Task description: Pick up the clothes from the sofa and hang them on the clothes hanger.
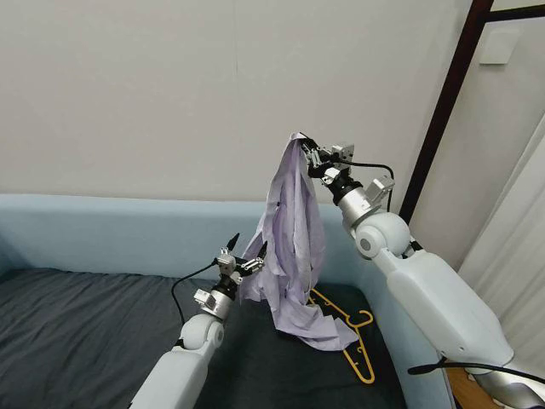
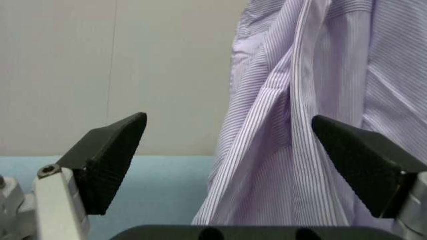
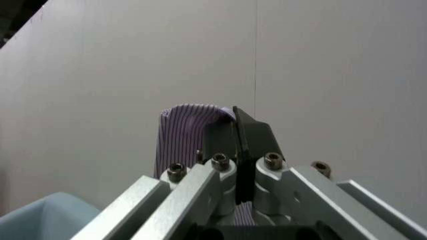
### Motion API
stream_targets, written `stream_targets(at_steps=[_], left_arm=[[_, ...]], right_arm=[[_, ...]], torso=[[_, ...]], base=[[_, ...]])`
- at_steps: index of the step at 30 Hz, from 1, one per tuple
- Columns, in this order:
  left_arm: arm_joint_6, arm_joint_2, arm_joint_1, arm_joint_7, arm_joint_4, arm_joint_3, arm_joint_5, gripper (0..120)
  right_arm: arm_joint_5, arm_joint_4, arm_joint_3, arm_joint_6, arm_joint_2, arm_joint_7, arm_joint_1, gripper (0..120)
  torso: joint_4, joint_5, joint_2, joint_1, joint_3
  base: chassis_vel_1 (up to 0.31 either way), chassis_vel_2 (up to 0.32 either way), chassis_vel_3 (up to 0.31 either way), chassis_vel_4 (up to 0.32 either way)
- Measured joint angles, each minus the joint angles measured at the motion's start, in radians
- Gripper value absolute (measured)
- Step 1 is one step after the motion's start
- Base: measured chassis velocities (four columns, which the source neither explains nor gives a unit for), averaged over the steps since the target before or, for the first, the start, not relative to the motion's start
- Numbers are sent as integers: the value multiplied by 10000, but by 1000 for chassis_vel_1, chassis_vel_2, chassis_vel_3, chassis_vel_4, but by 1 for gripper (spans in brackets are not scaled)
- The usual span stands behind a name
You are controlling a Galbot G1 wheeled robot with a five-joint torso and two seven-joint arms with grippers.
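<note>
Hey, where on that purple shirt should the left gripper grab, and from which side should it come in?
Grip the vertical fold at the left edge of the shirt, coming in level from the robot's left. The shirt hangs down from the shut right gripper, and that fold faces the open left gripper, so a sideways pinch should catch it.

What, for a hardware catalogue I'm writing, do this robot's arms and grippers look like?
The left arm and right arm have glossy white shells and silver metal wrists. The left gripper and right gripper carry black wedge-shaped fingers on bolted silver brackets; the left one's pads are ribbed. A thin black cable loops beside each wrist.
</note>
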Motion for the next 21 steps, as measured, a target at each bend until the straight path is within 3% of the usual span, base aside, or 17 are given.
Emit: stream_targets(at_steps=[12,21], left_arm=[[-387,-143,273,-34,-67,125,639,94],[-733,-351,301,41,146,207,1193,64]], right_arm=[[-127,-22,-64,12,51,-16,-138,0],[-150,-68,-95,12,65,-18,-159,0]], torso=[[0,2,0,0,0],[0,1,0,0,-1]], base=[[0,0,0,0],[0,0,0,0]])
